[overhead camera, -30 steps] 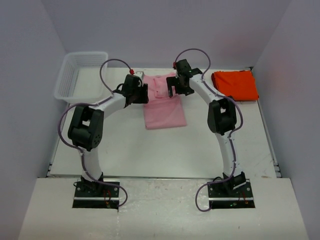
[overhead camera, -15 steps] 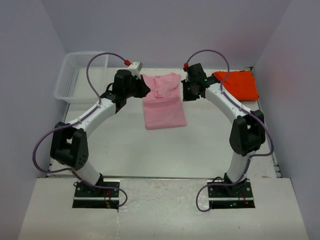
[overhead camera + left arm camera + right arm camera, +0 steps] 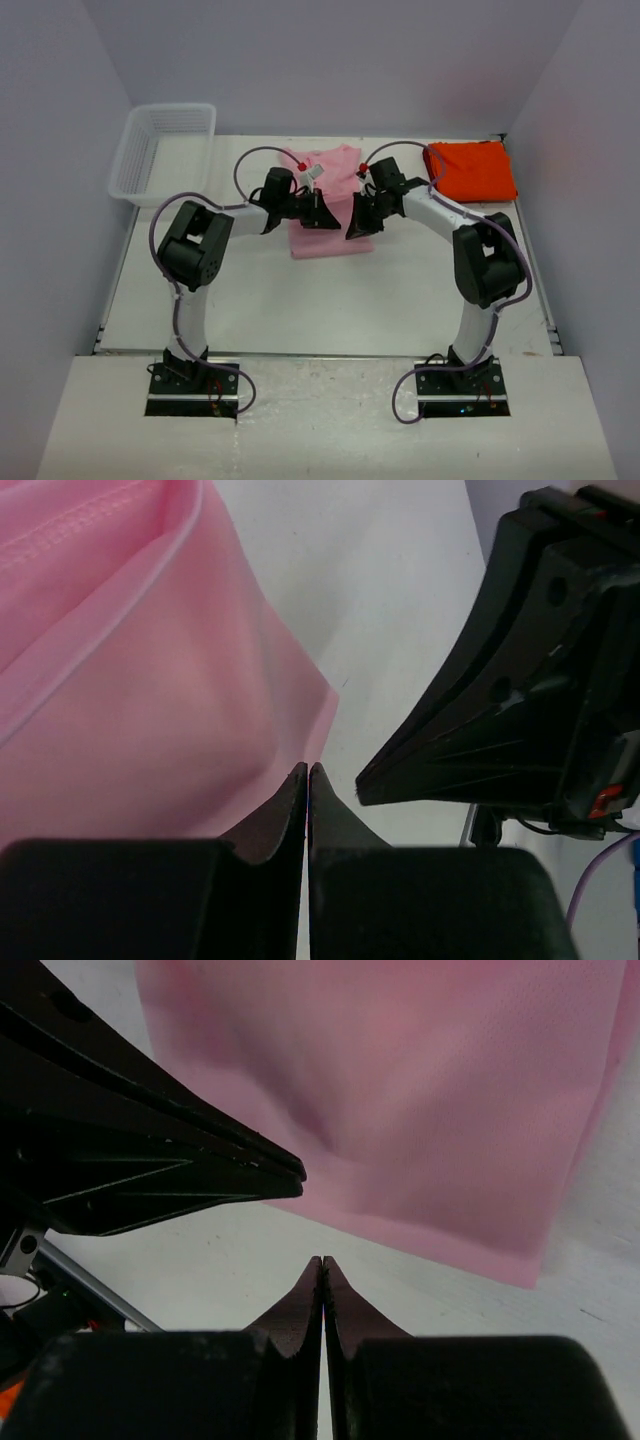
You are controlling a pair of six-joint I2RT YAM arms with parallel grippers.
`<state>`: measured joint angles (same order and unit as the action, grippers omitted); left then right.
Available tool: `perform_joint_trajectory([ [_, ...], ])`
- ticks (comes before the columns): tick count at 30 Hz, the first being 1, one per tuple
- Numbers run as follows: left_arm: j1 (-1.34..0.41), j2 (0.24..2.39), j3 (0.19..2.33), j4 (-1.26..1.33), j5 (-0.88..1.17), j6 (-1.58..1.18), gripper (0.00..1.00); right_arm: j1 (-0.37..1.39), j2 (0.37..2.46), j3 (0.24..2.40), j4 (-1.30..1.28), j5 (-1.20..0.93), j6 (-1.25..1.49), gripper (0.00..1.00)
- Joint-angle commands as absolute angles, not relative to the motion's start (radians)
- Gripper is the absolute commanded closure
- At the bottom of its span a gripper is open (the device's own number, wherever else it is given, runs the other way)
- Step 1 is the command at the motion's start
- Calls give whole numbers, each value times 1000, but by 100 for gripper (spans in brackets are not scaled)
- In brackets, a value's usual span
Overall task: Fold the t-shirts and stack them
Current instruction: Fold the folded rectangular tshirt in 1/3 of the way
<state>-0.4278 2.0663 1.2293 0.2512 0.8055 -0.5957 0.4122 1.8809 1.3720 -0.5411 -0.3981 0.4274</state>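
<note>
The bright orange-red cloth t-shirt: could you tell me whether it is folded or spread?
Folded: the bright orange-red cloth t-shirt lies as a compact rectangle, no sleeves showing.

My left gripper (image 3: 327, 216) and right gripper (image 3: 353, 228) face each other at the pink t-shirt (image 3: 328, 244). Both pairs of jaws are closed.

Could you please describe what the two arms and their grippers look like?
Both the left arm and right arm have white links joined by bulky black joint housings, and stand on dark base plates. A thin purple cable loops along each, ending near a small red connector. The left gripper and right gripper are black, with wedge-shaped fingers tapering to thin tips.
</note>
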Motion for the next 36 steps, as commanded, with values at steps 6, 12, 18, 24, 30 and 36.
perform_joint_trajectory([
  [6, -430, 2207, 1380, 429, 946, -675, 100, 413, 1971, 1390, -505, -446, 502, 100],
  [12, -428, 2353, 1508, 466, 973, -724, 100, 411, 2020, 1417, -549, -408, 509, 100],
  [18, -407, 2462, 1607, 491, 986, -755, 100, 413, 2000, 1390, -577, -339, 522, 100],
  [24, -353, 2522, 1700, 492, 1003, -779, 100, 413, 1991, 1347, -577, -307, 531, 100],
  [30, -305, 2551, 1746, 546, 1012, -828, 100, 411, 2013, 1339, -581, -287, 540, 100],
  [36, -287, 2615, 1839, 512, 1017, -842, 100, 411, 2023, 1361, -594, -298, 546, 100],
])
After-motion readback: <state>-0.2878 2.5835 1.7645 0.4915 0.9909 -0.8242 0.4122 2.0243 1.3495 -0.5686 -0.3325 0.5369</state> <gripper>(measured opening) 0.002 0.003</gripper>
